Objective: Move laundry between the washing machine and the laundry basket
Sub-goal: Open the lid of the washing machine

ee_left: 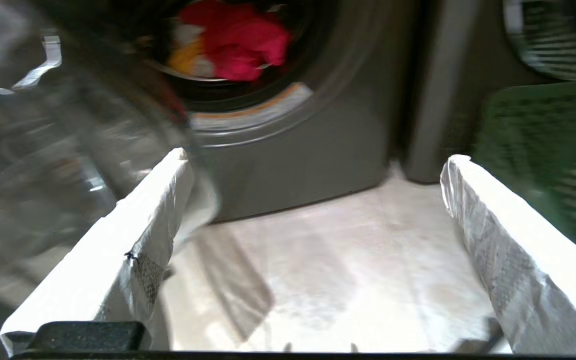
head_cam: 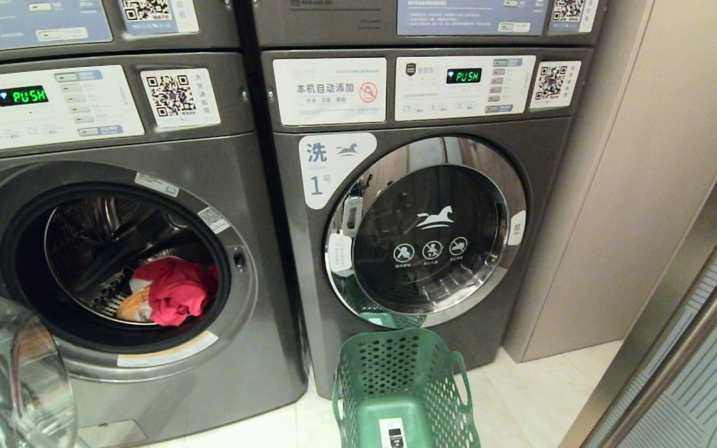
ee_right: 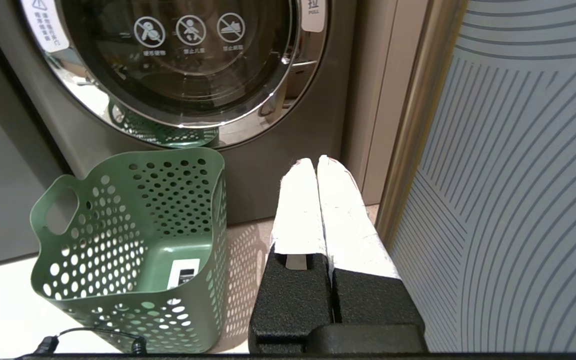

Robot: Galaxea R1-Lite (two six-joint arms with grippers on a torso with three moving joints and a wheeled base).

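The left washing machine (head_cam: 253, 205) stands with its door swung open. Inside its drum lies the laundry (head_cam: 175, 289), a red garment with yellow and white pieces; the left wrist view shows the laundry (ee_left: 240, 42) too. An empty green laundry basket (head_cam: 405, 389) sits on the floor before the right machine, and the basket (ee_right: 138, 240) also shows in the right wrist view. My left gripper (ee_left: 315, 160) is open and empty, low over the floor in front of the open machine. My right gripper (ee_right: 316, 162) is shut on nothing, parked beside the basket. Neither arm shows in the head view.
The open glass door (head_cam: 10, 373) juts out at the lower left, close beside my left gripper. The right machine's door (head_cam: 427, 233) is closed. A beige wall panel (head_cam: 632, 186) and a striped sliding partition (head_cam: 707, 348) bound the right side. The floor is pale tile (head_cam: 520, 404).
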